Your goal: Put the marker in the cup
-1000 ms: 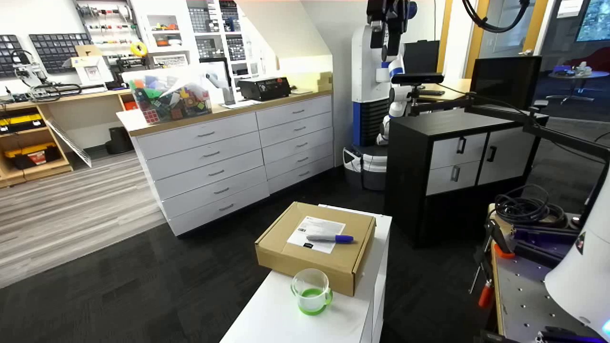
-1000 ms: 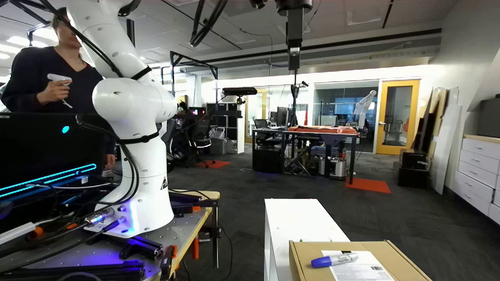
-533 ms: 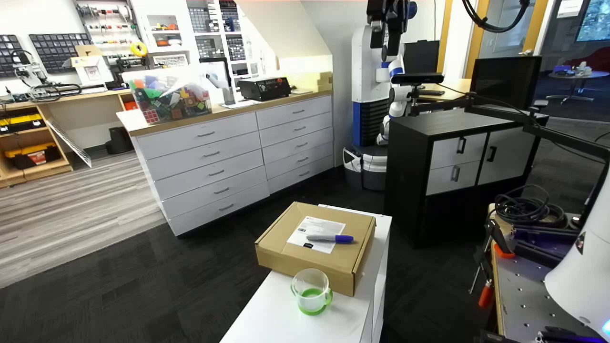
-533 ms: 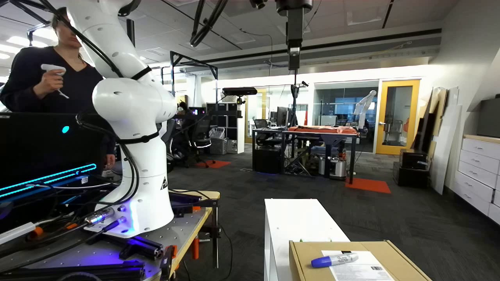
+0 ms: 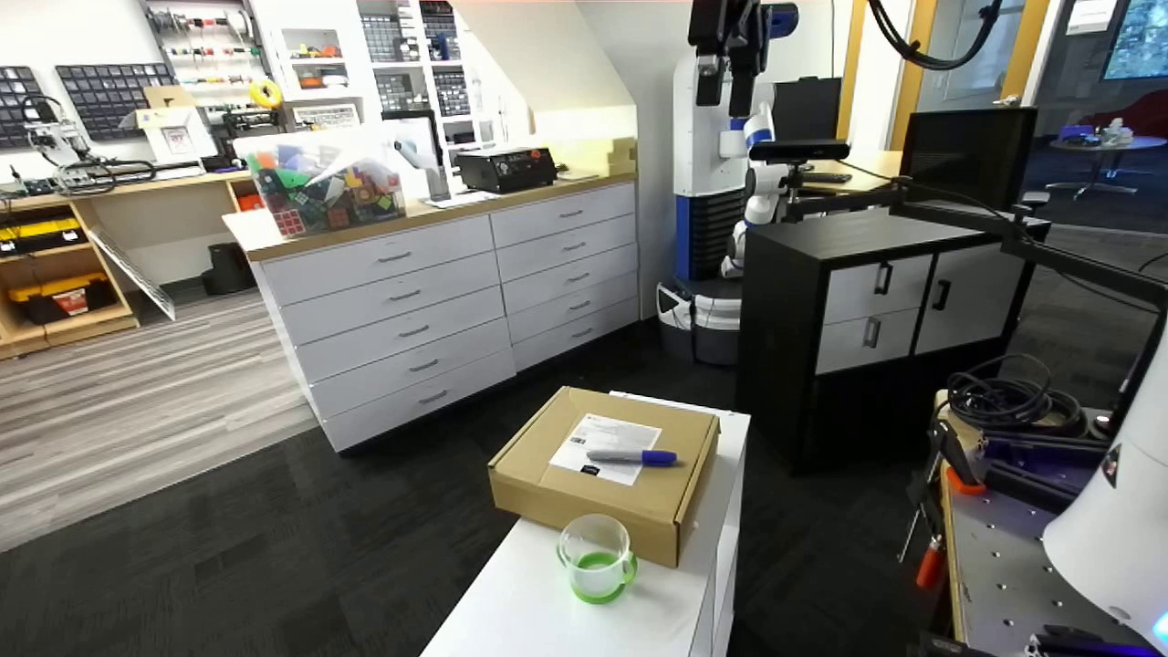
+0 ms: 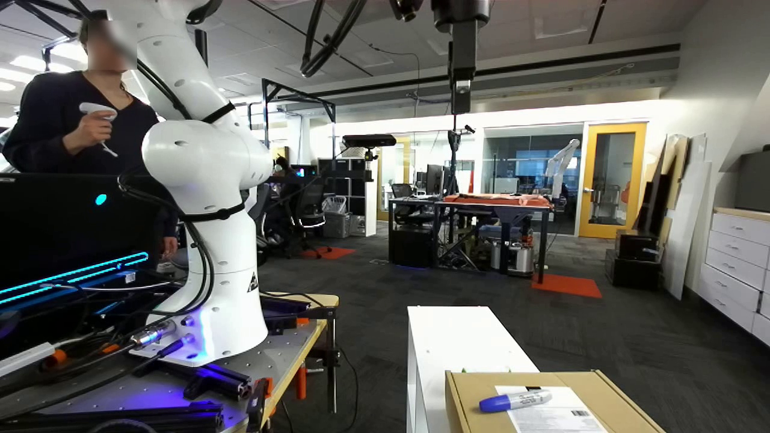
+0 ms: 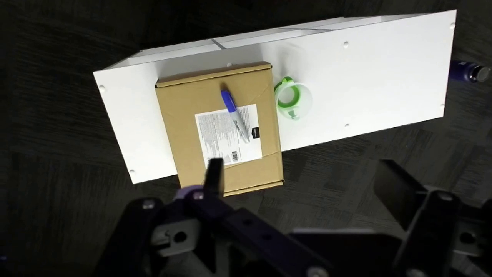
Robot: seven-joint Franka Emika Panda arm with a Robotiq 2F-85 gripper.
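Note:
The marker is a slim grey pen with a blue cap; it lies on the white label on top of the cardboard box and shows in both exterior views [image 5: 631, 457] [image 6: 515, 401] and the wrist view [image 7: 235, 116]. The cup [image 5: 597, 558] is clear with a green base and handle; it stands upright on the white cabinet beside the box, also in the wrist view [image 7: 295, 100]. In an exterior view the box hides most of it. My gripper [image 7: 302, 169] is open and empty, high above the box and cabinet; it also shows in both exterior views [image 5: 725, 91] [image 6: 461, 99].
The cardboard box [image 5: 538, 447] [image 7: 184, 115] lies flat on the narrow white cabinet [image 5: 547, 620] [image 7: 384, 73] and overhangs one long edge. The robot's table [image 6: 301, 355] stands alongside. A dark blue bottle [image 7: 467, 72] is beyond the cabinet's end. A person [image 6: 66, 126] stands behind the arm.
Over the last half second my gripper has shifted slightly, to the left in one exterior picture and right and a little down in another. The marker, box and cup have not moved.

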